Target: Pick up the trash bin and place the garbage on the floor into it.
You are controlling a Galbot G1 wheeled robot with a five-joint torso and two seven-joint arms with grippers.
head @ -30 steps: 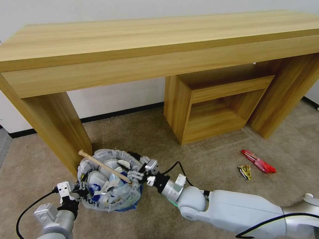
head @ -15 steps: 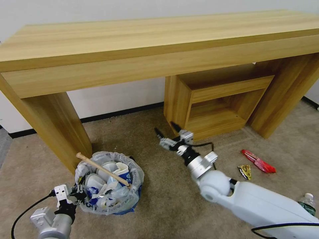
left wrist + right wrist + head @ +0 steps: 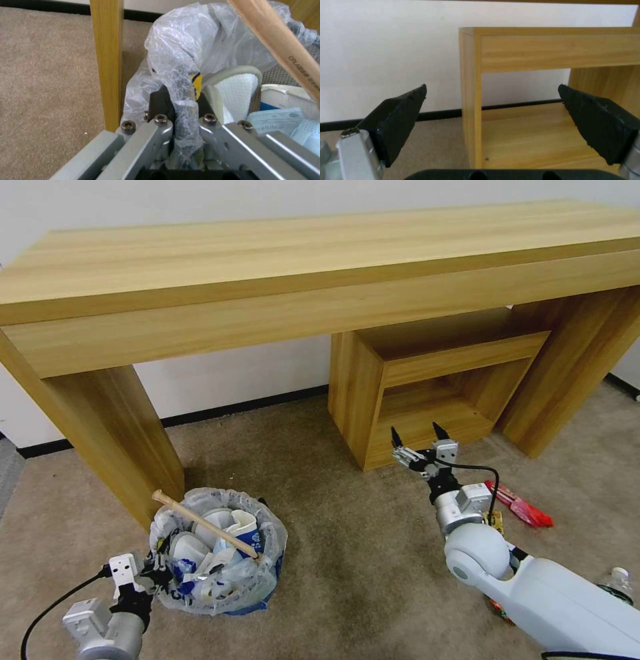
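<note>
Currently the left tool (image 3: 159, 573) is clenched on the bagged rim of the bin (image 3: 267, 553), which stands on the floor (image 3: 347, 553) beside the desk (image 3: 113, 440) leg. Inside the bin lie a slipper (image 3: 238, 92), a cup (image 3: 245, 528) and a wooden stick (image 3: 203, 523) slanting over the rim. Meanwhile the right tool (image 3: 420, 435) hangs released, fingers (image 3: 400, 117) spread, before the low shelf (image 3: 427, 400). A red wrapper (image 3: 520, 505) and a bottle (image 3: 617, 583) lie on the floor.

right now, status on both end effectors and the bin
Left end effector shut on trash bin liner. Right end effector open, empty, near the shelf unit. Red wrapper on carpet. Nothing blocking.
</note>
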